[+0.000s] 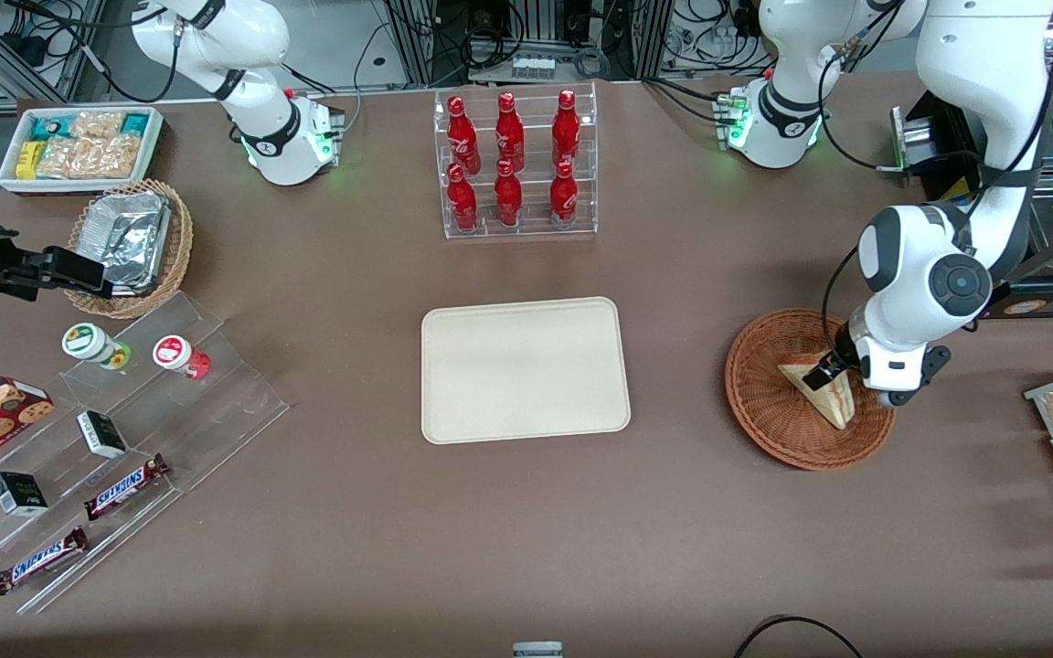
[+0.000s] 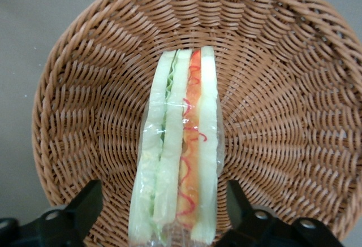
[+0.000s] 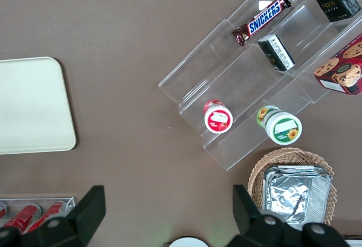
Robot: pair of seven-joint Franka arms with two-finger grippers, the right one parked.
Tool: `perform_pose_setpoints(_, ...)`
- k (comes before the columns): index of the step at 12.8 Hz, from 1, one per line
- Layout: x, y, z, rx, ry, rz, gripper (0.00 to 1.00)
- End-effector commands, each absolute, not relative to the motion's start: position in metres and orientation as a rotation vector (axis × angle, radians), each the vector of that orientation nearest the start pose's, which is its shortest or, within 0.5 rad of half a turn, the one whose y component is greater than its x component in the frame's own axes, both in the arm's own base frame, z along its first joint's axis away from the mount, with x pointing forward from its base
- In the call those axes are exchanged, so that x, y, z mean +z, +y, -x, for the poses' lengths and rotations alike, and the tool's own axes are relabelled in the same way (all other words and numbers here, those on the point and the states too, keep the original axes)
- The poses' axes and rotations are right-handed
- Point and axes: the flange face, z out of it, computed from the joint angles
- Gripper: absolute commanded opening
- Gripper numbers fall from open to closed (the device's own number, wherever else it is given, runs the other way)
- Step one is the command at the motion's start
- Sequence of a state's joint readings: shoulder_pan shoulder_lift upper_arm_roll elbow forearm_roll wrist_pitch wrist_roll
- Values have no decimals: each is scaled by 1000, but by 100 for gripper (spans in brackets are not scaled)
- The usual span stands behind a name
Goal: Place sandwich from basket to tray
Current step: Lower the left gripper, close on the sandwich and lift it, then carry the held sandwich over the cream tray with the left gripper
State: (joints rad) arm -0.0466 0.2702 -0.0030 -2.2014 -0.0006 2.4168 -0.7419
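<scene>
The sandwich (image 2: 178,151) lies in the basket (image 1: 769,402), which sits on the bench (image 1: 526,530) toward the working arm's end. It stands on edge with its cut face up, showing pale bread with green and orange-red filling under a clear wrap.

The left gripper (image 1: 828,370) is lowered over the basket, directly above the sandwich. The jaws stand apart, one finger (image 2: 85,207) on each flank of the wedge, and a visible gap separates each finger from the bread. The sandwich lies midway between the jaws, unclamped, resting on the wicker.

The tray (image 1: 453,402) lies flat at the bench centre, well apart from the basket, toward the parked arm from it.
</scene>
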Motion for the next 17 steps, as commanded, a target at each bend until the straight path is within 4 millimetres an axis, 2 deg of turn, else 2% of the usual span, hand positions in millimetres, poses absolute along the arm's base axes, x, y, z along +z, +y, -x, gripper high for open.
perform_pose_setpoints(1,254,-29,-547,62,-1077,2937,14)
perform_pose_setpoints(2,257,-29,-548,60,-1077,2937,0)
perform_pose_setpoints(6,284,-32,-558,79,-1051,2941,0)
perform_pose_setpoints(11,335,-65,-584,180,-935,2960,0)
perform_pose_setpoints(12,344,-79,-587,164,-907,2980,0)
perform_pose_setpoints(17,361,-177,-583,144,-663,3094,0)
